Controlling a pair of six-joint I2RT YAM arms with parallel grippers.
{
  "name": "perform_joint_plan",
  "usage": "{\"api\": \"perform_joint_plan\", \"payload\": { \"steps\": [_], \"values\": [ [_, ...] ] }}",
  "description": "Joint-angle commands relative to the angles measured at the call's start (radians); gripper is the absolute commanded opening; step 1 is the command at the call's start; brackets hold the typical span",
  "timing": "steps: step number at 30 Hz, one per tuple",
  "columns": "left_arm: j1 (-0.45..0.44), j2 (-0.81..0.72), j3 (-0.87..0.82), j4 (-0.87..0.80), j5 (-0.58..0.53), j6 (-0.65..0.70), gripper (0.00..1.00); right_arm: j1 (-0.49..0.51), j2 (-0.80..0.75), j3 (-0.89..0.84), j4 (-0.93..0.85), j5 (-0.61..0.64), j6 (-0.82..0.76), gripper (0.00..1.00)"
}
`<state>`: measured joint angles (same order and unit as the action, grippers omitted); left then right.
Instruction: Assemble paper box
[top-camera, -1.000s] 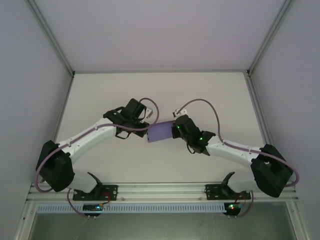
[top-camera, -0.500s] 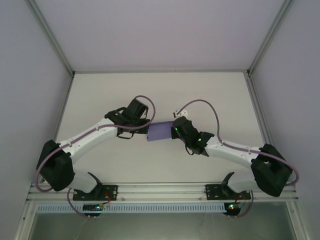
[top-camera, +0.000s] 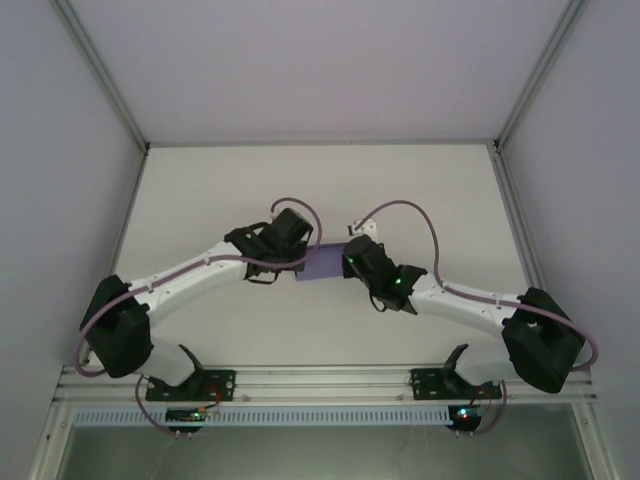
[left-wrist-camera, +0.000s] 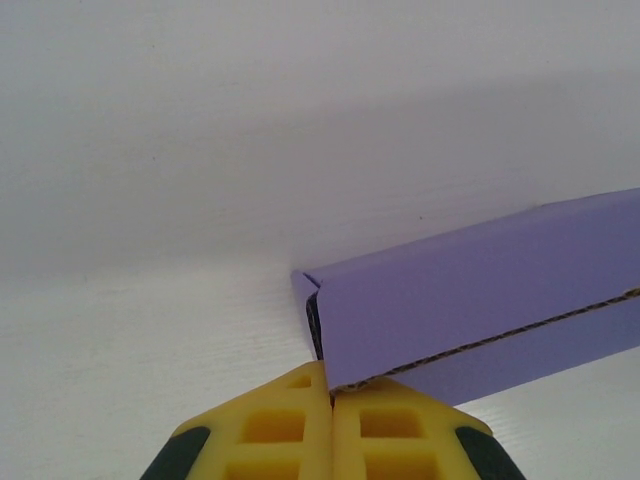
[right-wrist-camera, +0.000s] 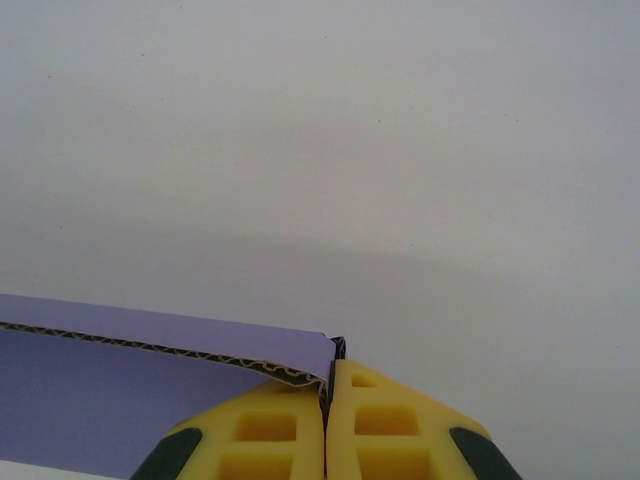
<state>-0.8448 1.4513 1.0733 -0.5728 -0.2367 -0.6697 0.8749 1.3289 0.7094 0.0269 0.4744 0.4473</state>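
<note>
The paper box (top-camera: 322, 264) is a lavender-purple card piece held just above the white table, between the two arms at mid-table. My left gripper (top-camera: 302, 256) is at its left end. In the left wrist view the yellow fingers (left-wrist-camera: 290, 425) are pressed together, pinching the box's (left-wrist-camera: 480, 290) lower corner edge at the gripper's (left-wrist-camera: 331, 380) tips. My right gripper (top-camera: 348, 262) holds the right end. Its gripper tips (right-wrist-camera: 327, 372) are shut on a thin corrugated wall of the box (right-wrist-camera: 120, 400), whose folded top panel runs off to the left.
The white table (top-camera: 320, 190) stretches bare behind the arms. Grey enclosure walls and metal corner posts (top-camera: 110, 90) bound it on the left, right and back. An aluminium rail (top-camera: 320, 378) with the arm bases runs along the near edge.
My left arm has turned at the box's left end and its fingers have closed on the corner. The box has stayed in about the same place, and the right gripper has kept its hold.
</note>
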Motion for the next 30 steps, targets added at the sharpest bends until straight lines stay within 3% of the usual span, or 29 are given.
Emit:
{"api": "perform_joint_plan", "payload": {
  "steps": [1,6,11,15,19,25,29,30],
  "values": [
    [-0.013,0.004,-0.108,0.007,0.067,-0.083,0.00,0.018,0.024,-0.053,-0.074,-0.011,0.020,0.06],
    [-0.023,0.012,-0.143,0.032,0.055,-0.097,0.00,0.030,0.012,-0.094,-0.034,-0.007,0.009,0.08],
    [-0.024,0.021,-0.144,0.034,0.035,-0.081,0.00,0.020,-0.018,-0.105,-0.025,-0.077,-0.006,0.21],
    [-0.026,0.021,-0.141,0.027,0.028,-0.072,0.00,-0.022,-0.084,-0.050,-0.058,-0.180,-0.089,0.41],
    [-0.030,0.020,-0.138,0.030,0.031,-0.062,0.00,-0.084,-0.129,0.019,-0.105,-0.316,-0.111,0.71],
    [-0.035,0.027,-0.116,0.016,0.018,-0.059,0.00,-0.153,-0.140,0.057,-0.083,-0.349,-0.095,0.77],
    [-0.036,0.039,-0.100,0.016,0.017,-0.050,0.00,-0.198,-0.097,0.079,-0.090,-0.339,-0.062,0.76],
    [-0.036,0.042,-0.095,0.016,0.019,-0.046,0.00,-0.207,-0.080,0.083,-0.094,-0.350,-0.058,0.71]
  ]
}}
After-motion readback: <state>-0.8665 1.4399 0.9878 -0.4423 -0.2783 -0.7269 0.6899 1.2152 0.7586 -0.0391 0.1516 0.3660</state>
